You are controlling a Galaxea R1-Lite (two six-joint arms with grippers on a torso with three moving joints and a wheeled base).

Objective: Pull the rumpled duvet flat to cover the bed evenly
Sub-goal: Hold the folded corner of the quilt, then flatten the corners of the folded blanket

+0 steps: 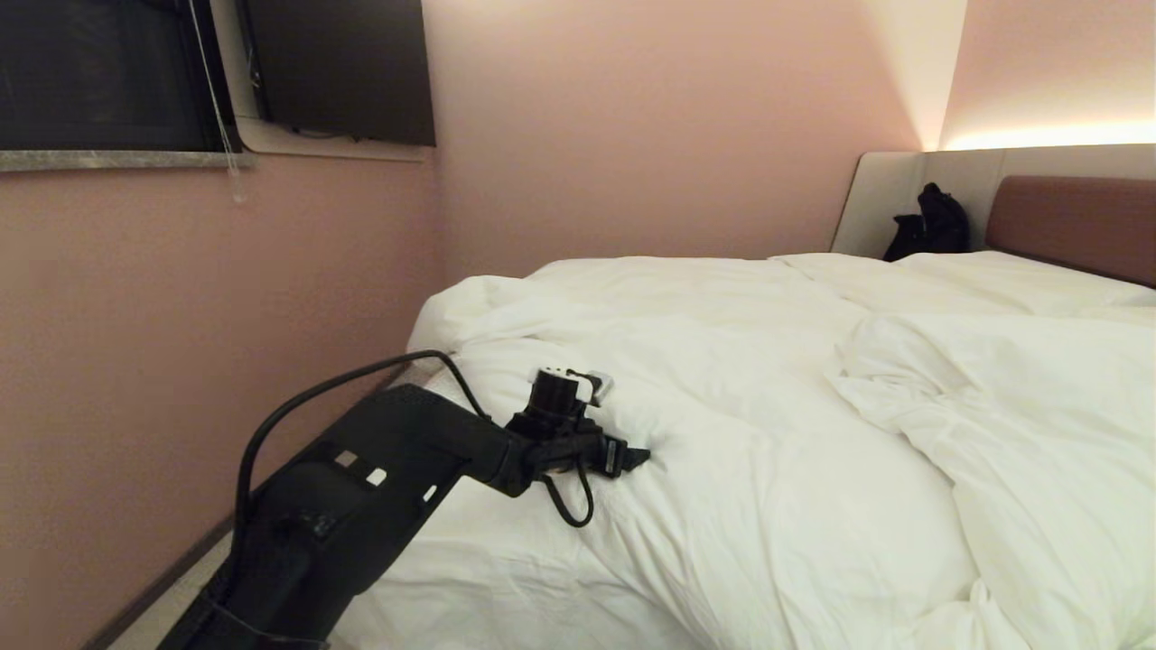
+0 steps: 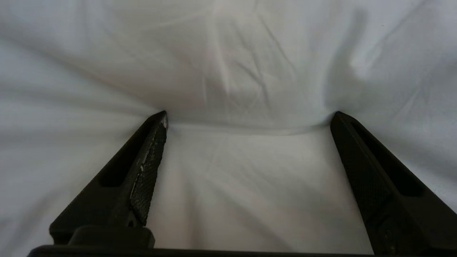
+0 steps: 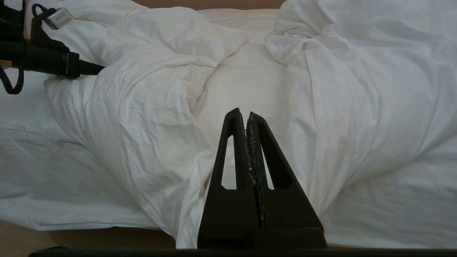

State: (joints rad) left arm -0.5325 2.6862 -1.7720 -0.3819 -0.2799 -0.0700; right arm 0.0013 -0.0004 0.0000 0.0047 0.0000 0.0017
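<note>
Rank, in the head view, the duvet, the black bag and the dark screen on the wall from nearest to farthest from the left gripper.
1. The duvet, right under the left gripper.
2. The dark screen, up on the wall left of the bed.
3. The black bag, far off by the headboard.

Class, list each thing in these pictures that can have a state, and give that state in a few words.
Duvet: rumpled, bunched in folds, not flat.
Bed: mattress strip bare between duvet folds.
Left gripper: open, fingertips pressed into the duvet.
Right gripper: shut, empty, off the duvet.
Bag: slumped against the headboard corner.
</note>
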